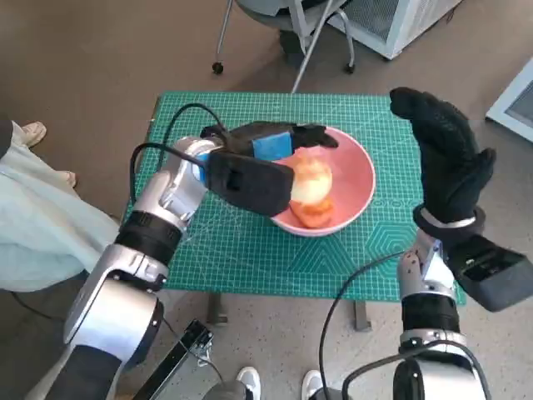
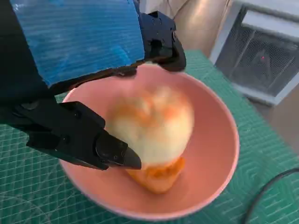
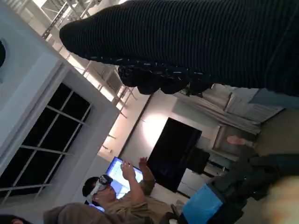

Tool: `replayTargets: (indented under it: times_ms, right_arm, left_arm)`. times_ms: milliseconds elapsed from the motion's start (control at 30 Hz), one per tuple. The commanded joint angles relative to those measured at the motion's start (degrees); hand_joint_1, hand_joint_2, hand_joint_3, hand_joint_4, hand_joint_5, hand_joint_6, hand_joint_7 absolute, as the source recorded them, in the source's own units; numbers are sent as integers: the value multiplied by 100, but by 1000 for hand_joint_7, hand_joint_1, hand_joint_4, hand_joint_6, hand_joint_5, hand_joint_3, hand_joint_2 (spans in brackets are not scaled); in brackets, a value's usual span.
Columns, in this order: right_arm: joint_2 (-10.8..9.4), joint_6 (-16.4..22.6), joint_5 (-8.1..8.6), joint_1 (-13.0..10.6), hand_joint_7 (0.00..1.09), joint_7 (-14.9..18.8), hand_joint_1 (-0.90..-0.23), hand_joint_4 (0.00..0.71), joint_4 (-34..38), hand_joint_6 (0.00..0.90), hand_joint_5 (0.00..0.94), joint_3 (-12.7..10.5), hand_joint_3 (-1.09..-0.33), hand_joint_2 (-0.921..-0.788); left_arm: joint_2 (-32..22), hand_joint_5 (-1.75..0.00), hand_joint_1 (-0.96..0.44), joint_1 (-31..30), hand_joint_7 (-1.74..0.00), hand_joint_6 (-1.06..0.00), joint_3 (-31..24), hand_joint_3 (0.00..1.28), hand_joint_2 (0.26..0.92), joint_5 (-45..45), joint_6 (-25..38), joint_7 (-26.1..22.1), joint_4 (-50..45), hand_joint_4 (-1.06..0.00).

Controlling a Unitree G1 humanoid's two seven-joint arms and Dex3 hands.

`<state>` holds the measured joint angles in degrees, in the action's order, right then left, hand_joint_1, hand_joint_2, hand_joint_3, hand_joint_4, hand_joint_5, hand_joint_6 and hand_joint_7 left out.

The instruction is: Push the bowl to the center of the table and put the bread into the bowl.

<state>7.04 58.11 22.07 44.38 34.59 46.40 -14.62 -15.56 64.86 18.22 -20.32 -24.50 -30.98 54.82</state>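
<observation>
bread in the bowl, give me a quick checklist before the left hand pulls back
1. Bread is over the pink bowl, inside its rim: ok.
2. Bread rests on the bowl's bottom: cannot tell; something orange lies under it.
3. Left hand has let go of the bread, black fingers open: ok, so it can retreat.
4. Bowl near the middle of the green mat: ok, roughly, slightly toward the robot's right.
5. Right hand raised beside the table, apart from the bowl: ok.
6. Cable on the left forearm clear of the bowl rim: ok.
</observation>
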Motion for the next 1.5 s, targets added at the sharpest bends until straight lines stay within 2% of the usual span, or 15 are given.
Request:
replayTargets:
  times_ms: [33, 200, 300, 400, 567, 600, 733, 800, 1067, 1233, 1500]
  right_arm:
    - [21, -3, -134, -109, 743, -156, -584, 341, -5, 18, 1, 10, -679, -921]
    - [12, -22, -141, -97, 741, -210, -583, 341, -55, 19, 1, 19, -678, -921]
    - [15, -21, -154, -64, 740, -247, -580, 341, -98, 22, 1, 26, -678, -921]
    - [24, -34, -169, -20, 740, -292, -576, 340, -147, 24, 0, 33, -679, -921]
    - [43, -165, -198, 56, 742, -401, -560, 338, -325, 28, 0, 57, -681, -921]
    - [46, -191, -209, 66, 743, -425, -557, 339, -362, 29, 0, 62, -681, -921]
    - [58, -329, -300, 109, 746, -585, -539, 339, -576, 34, 1, 93, -683, -921]
    - [57, -420, -365, 129, 749, -688, -533, 341, -737, 37, 2, 122, -683, -921]
    - [65, -613, -694, 141, 760, -1062, -516, 349, -1167, 44, 5, 270, -690, -921]
    - [95, -660, -786, 178, 765, -1146, -513, 349, -1219, 43, 5, 343, -703, -921]
    - [149, -696, -857, 213, 767, -1161, -513, 349, -1272, 38, 3, 476, -730, -921]
  left_arm:
    - [39, -12, -387, -292, -451, 1, -419, 79, 820, 494, -477, 237, -245, -16]
    - [131, -21, -420, -492, -445, -46, -963, 34, 874, 1225, -1199, 288, -231, -80]
    - [192, -24, -434, -654, -389, -130, -1333, 16, 902, 1698, -1483, 336, -333, -151]
    - [254, -32, -448, -856, -331, -248, -1629, 31, 916, 2092, -1628, 405, -578, -255]
    - [478, -49, -471, -1494, -319, -346, -2049, 93, 920, 2886, -1511, 542, -1728, -358]
    - [525, -50, -461, -1621, -349, -336, -2091, 105, 920, 3014, -1425, 577, -1998, -365]
    - [724, -61, -420, -2162, -665, -185, -2267, 177, 921, 3463, -1086, 867, -2999, -380]
    - [835, -63, -418, -2417, -713, -164, -2398, 193, 921, 3771, -1026, 912, -3243, -380]
    - [1037, -21, -468, -2931, -436, -293, -2530, 200, 921, 4081, -901, 962, -3745, -380]
    - [991, -11, -487, -3061, -346, -293, -2480, 226, 921, 3959, -858, 936, -3901, -380]
    - [1058, -2, -507, -3150, -310, -284, -2438, 256, 921, 3781, -814, 1054, -4044, -368]
